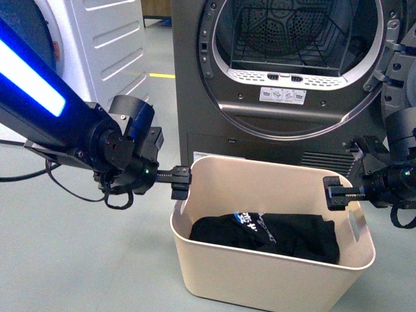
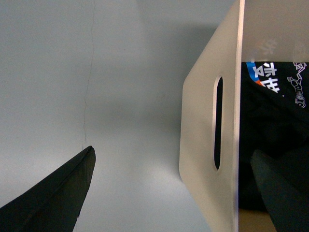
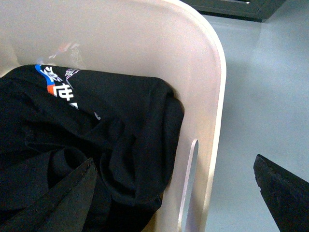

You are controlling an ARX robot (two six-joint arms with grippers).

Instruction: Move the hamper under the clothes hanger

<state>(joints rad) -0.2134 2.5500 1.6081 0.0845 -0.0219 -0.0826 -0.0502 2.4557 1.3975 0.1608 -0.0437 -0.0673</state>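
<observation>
The hamper [image 1: 260, 279] stands on the grey floor [image 1: 58, 266] just in front of the dark dryer [image 1: 208, 110], whose round opening [image 1: 299, 32] shows the empty drum above it. A white machine [image 1: 110, 39] stands beside the dryer, toward the floor's far left. A black garment [image 1: 266, 234] with white and blue print lies crumpled on the hamper's bottom, reaching toward both ends.

The left gripper [image 1: 181, 182] sits at the hamper's left end, over the rim. In the left wrist view its pincer [image 2: 173, 150] is spread wide and straddles the end wall [image 2: 203, 121]. One finger [image 2: 58, 198] hangs outside over the floor and the other [image 2: 280, 193] inside above the garment [image 2: 270, 121]. The handle slot [image 2: 218, 123] lies between them, and neither finger touches the wall.

The right gripper [image 1: 338, 193] is at the opposite end, level with the rim near the right handle slot [image 1: 356, 224]. Its pincer [image 3: 174, 158] is likewise parted around the wall [image 3: 212, 96] — one finger [image 3: 58, 198] inside over the black garment [image 3: 96, 135], the other [image 3: 285, 188] outside above the floor. The slot [image 3: 188, 183] sits in the gap, and no contact with the plastic shows.

Both arms reach in from the sides, the left one lit by a bright blue strip [image 1: 26, 75].
</observation>
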